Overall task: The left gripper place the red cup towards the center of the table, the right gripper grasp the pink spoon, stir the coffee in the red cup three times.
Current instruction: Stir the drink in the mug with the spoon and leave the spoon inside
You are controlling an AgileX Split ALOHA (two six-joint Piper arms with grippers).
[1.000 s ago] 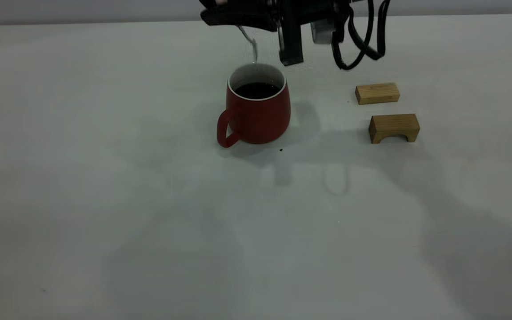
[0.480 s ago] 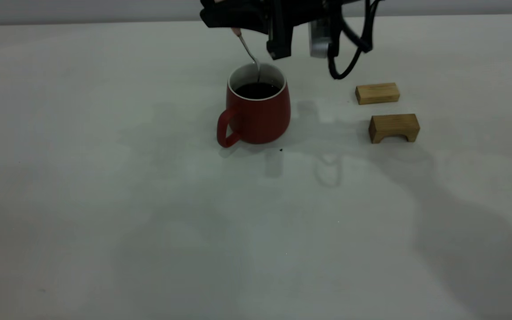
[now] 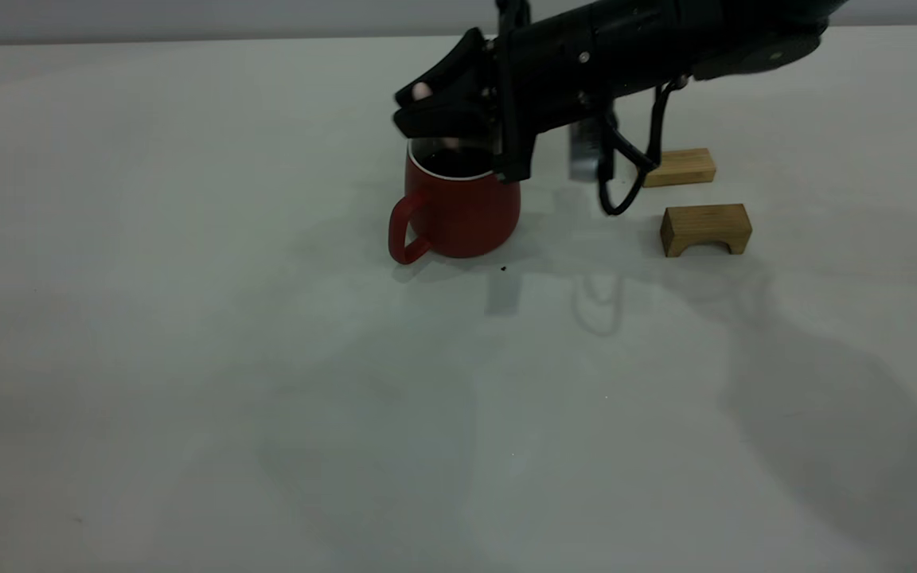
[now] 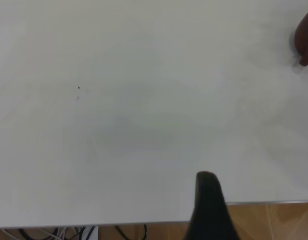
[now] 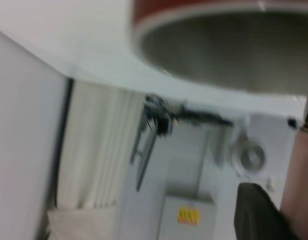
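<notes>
The right gripper (image 3: 427, 107) hangs directly over the mouth of the red cup (image 3: 458, 208), its black bulk covering the far part of the cup's rim. Most of the pink spoon (image 3: 422, 91) is hidden: only a small pale pink end shows between the jaws, which are clamped on it, and the metal bowl cannot be made out. In the right wrist view a pink handle (image 5: 299, 185) runs past the edge of the picture, cut off, beside the cup's white rim (image 5: 219, 55). A sliver of dark coffee (image 3: 458, 161) is visible under the arm. The cup stands near the middle of the table (image 3: 188, 358), toward its far edge, handle turned to the left side. Two wooden blocks, one flat (image 3: 680, 167) and one arched (image 3: 705, 228), lie toward the right edge; a looping black cable (image 3: 626, 171) partly covers the flat one. The left gripper (image 4: 209, 207) shows only as one dark finger tip above bare table near the near edge, so whether its jaws are apart cannot be told
</notes>
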